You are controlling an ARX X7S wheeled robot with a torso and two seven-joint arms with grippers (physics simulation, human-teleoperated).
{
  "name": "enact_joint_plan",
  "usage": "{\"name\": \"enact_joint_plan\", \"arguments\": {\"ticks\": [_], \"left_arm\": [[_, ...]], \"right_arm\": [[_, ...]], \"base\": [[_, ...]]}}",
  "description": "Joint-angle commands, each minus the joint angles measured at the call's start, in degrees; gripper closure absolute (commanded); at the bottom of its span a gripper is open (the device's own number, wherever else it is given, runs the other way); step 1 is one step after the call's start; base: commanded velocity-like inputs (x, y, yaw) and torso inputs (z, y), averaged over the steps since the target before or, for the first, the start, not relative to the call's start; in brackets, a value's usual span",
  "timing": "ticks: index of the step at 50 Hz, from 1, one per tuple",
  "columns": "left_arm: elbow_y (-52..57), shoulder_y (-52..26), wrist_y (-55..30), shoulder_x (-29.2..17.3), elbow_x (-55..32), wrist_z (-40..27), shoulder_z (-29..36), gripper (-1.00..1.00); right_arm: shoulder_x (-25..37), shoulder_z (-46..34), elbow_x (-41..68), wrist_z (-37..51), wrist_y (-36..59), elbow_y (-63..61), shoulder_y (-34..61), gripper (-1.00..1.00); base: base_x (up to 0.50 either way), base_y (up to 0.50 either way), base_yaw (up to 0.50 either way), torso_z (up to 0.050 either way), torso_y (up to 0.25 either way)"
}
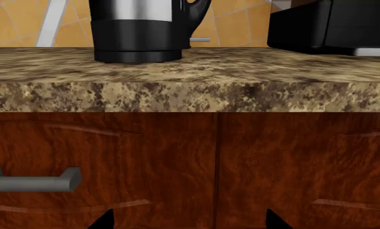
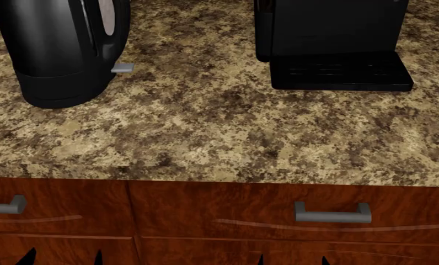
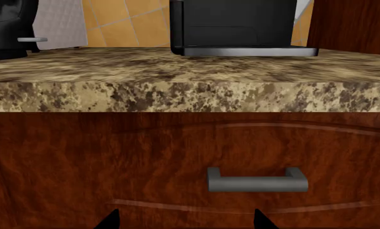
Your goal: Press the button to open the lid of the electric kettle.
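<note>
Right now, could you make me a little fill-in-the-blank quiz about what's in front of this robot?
1. The electric kettle stands on the ___ side of the countertop in the head view.
2. The small lever at the kettle's base is coloured ___.
3. Right of the kettle stands a boxy black ___ machine.
4. Both grippers hang below the counter, facing the wooden ___.

Missing words: left; grey; coffee; drawers

Electric kettle (image 2: 61, 52) stands on table (image 2: 204, 127) at far left, w/ small lever (image 2: 122, 68) sticking out at its base toward the right. Coffee machine (image 2: 330, 41) sits on table to the right, well apart from kettle, approx. same depth. Below table's front edge: drawer fronts w/ handles, one (image 2: 332, 212) right of centre, another (image 2: 5, 206) at left edge.
</note>
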Motion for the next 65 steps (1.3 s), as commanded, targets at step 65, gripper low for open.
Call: {"name": "enact_joint_plan", "arguments": {"ticks": [65], "left_arm": [[33.5, -13.0, -16.6, -12.3, -11.7, -13.3, -7.6, -1.0]], "right_arm": [[13.0, -5.1, 6.5, 6.2, 40.4, -47.9, 13.7, -1.0]], "base": [[0.05, 0.13, 0.0, 0.03, 0.0]]}}
